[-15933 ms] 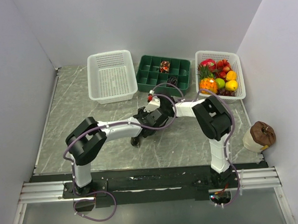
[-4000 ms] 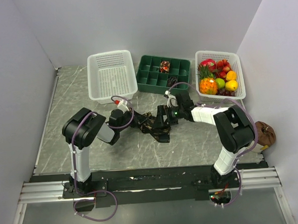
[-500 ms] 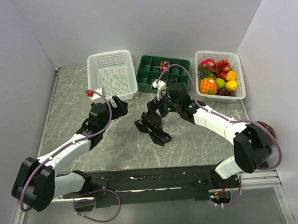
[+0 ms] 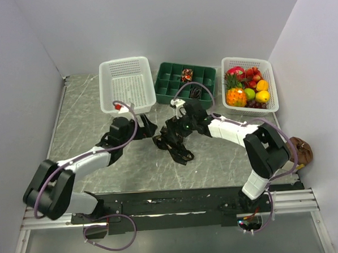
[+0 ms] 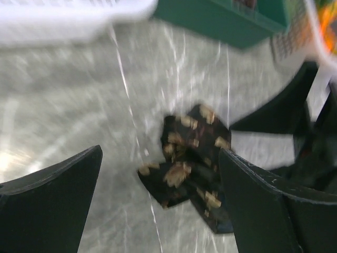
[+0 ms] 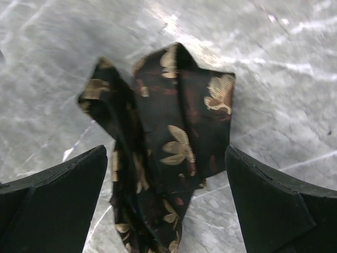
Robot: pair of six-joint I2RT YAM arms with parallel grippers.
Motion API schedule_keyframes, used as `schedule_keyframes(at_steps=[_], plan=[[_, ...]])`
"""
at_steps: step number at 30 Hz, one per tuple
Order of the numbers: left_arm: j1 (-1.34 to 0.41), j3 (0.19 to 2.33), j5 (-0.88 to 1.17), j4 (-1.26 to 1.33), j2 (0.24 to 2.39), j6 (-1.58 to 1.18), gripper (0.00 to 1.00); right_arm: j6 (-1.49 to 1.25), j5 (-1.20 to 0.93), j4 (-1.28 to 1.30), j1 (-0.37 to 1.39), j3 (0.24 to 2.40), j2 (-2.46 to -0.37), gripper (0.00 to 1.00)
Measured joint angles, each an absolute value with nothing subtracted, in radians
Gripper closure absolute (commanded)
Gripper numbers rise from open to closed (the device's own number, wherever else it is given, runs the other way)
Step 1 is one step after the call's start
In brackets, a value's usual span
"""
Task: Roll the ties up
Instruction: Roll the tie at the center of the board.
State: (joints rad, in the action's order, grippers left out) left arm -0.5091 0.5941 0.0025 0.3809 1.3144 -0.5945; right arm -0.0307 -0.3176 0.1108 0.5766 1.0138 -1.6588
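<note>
A black-brown tie (image 4: 176, 149) with tan leaf marks lies crumpled in a loose heap on the marble table (image 4: 88, 108). My right gripper (image 4: 172, 135) hangs open right over the heap. In the right wrist view the tie (image 6: 167, 138) lies between the spread fingers (image 6: 58, 203), untouched. My left gripper (image 4: 147, 126) is open just left of the heap; in its blurred view the tie (image 5: 190, 158) lies ahead between the fingertips (image 5: 253, 200). A reddish rolled tie (image 4: 186, 75) and a dark one (image 4: 195, 91) sit in the green tray (image 4: 172, 88).
An empty white basket (image 4: 127, 86) stands at the back left. A white basket of toy fruit (image 4: 248, 87) is at the back right. A brown and white object (image 4: 294, 153) sits at the table's right edge. White walls close in three sides.
My left arm has swung right, bringing its open gripper close to the tie. The right arm has drawn back slightly over the heap. Earlier both grippers were closed at the crumpled tie; now it lies free.
</note>
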Motion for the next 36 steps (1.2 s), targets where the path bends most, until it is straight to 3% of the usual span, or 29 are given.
schedule_keyframes(at_steps=[9,15,20,25,29,36], plan=[[-0.589,0.594,0.062,0.421,1.457,-0.67,0.01,-0.102,-0.39,0.083,0.463,1.016,-1.7,0.0],[-0.613,0.595,0.039,0.418,1.493,-0.74,0.07,-0.131,-0.508,0.075,0.432,1.038,-1.772,0.01],[-0.629,0.595,0.033,0.425,1.543,-0.793,0.22,-0.162,-0.627,0.053,0.429,1.047,-1.847,0.01],[-0.64,0.595,0.033,0.476,1.601,-0.843,0.54,-0.179,-0.703,0.043,0.427,1.047,-1.852,0.01],[-0.641,0.592,0.033,0.529,1.635,-0.877,0.62,-0.191,-0.746,0.028,0.427,1.037,-1.852,0.01],[-0.641,0.592,0.028,0.59,1.707,-0.915,0.64,-0.189,-0.775,0.019,0.427,1.022,-1.852,0.01]])
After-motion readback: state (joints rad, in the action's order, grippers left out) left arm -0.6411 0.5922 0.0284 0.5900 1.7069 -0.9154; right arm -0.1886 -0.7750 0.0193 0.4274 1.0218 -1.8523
